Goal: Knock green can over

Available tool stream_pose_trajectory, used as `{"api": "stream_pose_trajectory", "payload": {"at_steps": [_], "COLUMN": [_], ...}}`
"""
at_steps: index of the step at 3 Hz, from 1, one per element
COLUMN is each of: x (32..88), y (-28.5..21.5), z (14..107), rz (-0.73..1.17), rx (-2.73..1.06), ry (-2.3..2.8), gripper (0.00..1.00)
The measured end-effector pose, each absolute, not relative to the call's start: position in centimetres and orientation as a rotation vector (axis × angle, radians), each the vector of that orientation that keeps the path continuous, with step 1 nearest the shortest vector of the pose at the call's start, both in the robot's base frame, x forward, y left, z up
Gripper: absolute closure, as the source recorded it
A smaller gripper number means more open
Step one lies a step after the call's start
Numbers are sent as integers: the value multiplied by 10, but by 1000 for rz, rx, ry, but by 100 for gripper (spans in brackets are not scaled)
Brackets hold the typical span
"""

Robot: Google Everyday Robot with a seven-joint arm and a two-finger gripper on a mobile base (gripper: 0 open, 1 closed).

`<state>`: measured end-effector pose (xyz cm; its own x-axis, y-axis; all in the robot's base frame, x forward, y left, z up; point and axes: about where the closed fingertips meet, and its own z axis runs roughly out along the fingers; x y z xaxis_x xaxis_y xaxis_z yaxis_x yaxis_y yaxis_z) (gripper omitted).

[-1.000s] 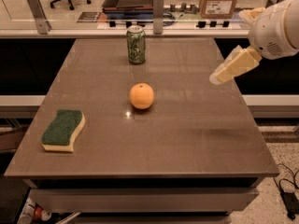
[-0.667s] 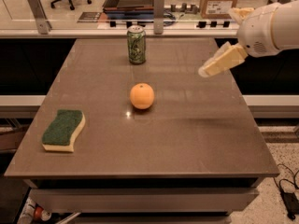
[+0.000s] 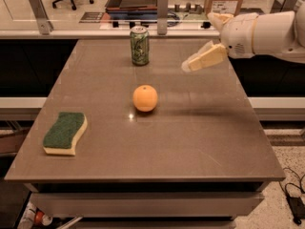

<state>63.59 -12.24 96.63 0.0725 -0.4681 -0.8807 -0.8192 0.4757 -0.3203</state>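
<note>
Since the earlier frames, the claw (image 3: 204, 59) has travelled toward 9 o'clock, closing on the green can (image 3: 139, 45); all other items are unchanged. Nearest the camera, a green-and-yellow sponge (image 3: 64, 133) lies flat on the tabletop (image 3: 200, 147), at 8 o'clock from the orange (image 3: 145, 98). The orange sits near the tabletop centre. The claw hovers above the surface at 2 o'clock from the orange, apart from every item; it is fully open. The green can stands upright at 12 o'clock from the orange, near the far edge.
</note>
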Motion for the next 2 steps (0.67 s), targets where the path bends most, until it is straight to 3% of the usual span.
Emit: {"api": "stream_pose_trajectory", "payload": {"at_steps": [1,2], "x": [646,646], "y": [-102,-101], "z": [960,960], "rz": [549,549], "rx": [-1059,-1059], "ry": [1530,1530], "gripper": [0,0]}}
